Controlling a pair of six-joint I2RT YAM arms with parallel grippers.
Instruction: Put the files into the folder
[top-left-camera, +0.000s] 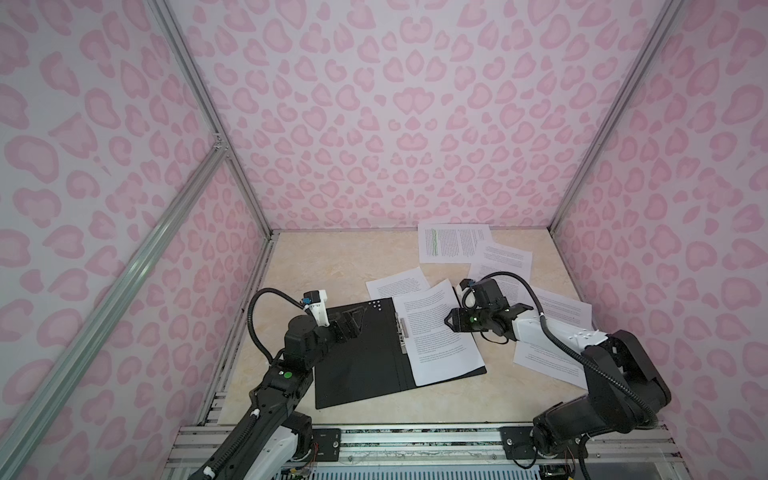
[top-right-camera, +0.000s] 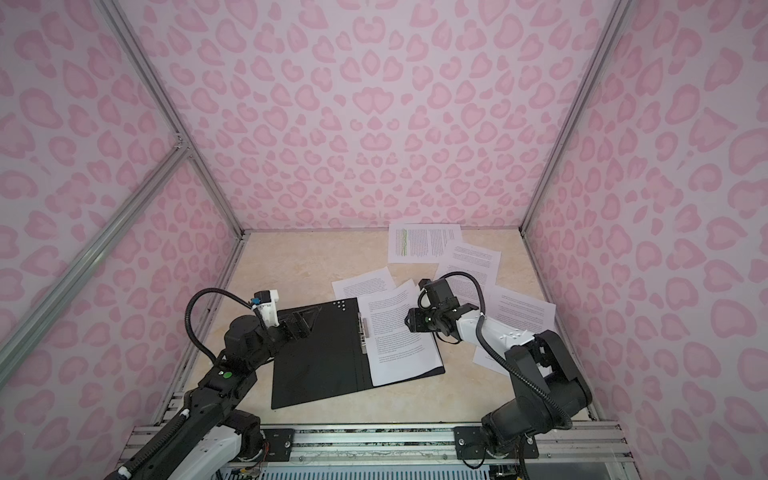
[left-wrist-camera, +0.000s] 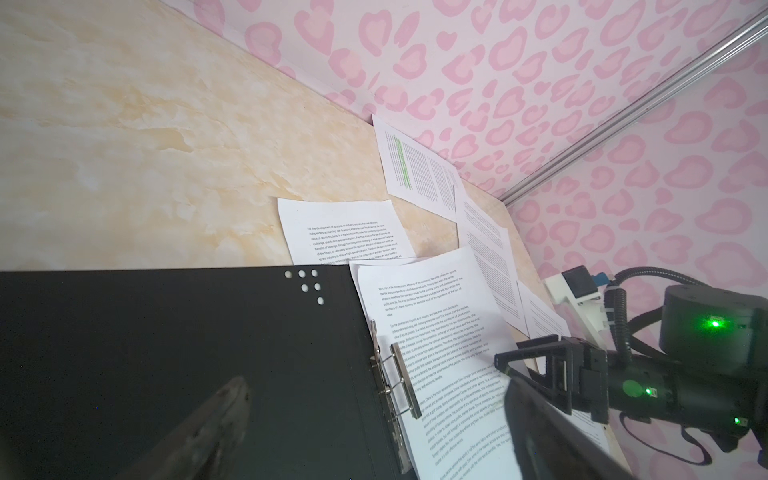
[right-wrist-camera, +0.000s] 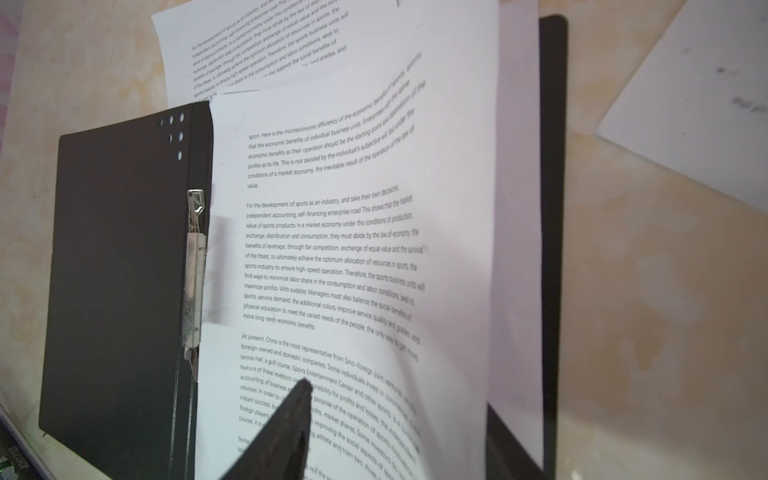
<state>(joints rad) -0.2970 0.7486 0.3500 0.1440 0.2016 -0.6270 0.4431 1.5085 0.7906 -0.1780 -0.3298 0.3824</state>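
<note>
At least two sheets on open folder (top-left-camera: 357, 365); left gripper (top-left-camera: 357, 322) spread wide; right gripper (top-left-camera: 449, 322) over sheet, partly open.

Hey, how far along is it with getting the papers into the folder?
Done: the folder lies open, and at least two sheets rest on its right half. In hand: the right gripper is low over the top sheet; its fingers do not grip it. The left gripper hangs open over the left half. Left: the highlighted sheet and several other sheets lie loose on the table.
</note>
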